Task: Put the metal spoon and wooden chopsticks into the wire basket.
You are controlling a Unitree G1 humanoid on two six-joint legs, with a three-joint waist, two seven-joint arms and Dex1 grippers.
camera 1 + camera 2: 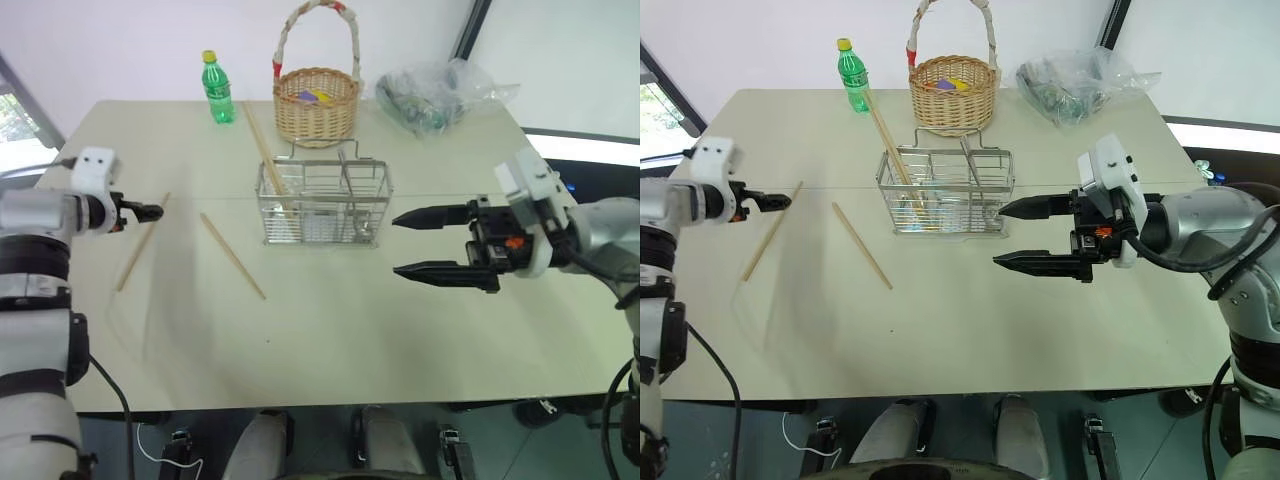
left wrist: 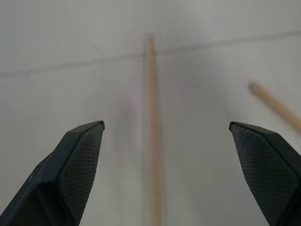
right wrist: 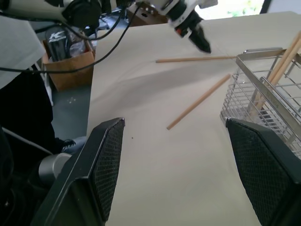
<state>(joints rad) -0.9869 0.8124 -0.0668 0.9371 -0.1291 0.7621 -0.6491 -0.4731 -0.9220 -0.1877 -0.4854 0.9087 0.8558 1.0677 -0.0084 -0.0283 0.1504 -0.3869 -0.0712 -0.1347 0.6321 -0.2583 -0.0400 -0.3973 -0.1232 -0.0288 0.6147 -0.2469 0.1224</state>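
Observation:
The wire basket (image 1: pixel 322 206) stands mid-table. Two wooden chopsticks lean in its left part. A thin metal stem (image 1: pixel 347 180) in its right part looks like the metal spoon's handle. Two more chopsticks lie flat on the table, one left of the basket (image 1: pixel 233 256) and one further left (image 1: pixel 140 243). My left gripper (image 1: pixel 150 211) hovers open over that far-left stick, which runs between its fingers in the left wrist view (image 2: pixel 151 117). To the right of the basket my right gripper (image 1: pixel 396 244) is open and empty, pointing left.
Behind the wire basket stands a round wicker basket (image 1: pixel 316 100) with a tall handle. A green bottle (image 1: pixel 217 90) is to its left and a clear plastic bag (image 1: pixel 440 95) to its right. The table's near half is bare (image 1: pixel 330 340).

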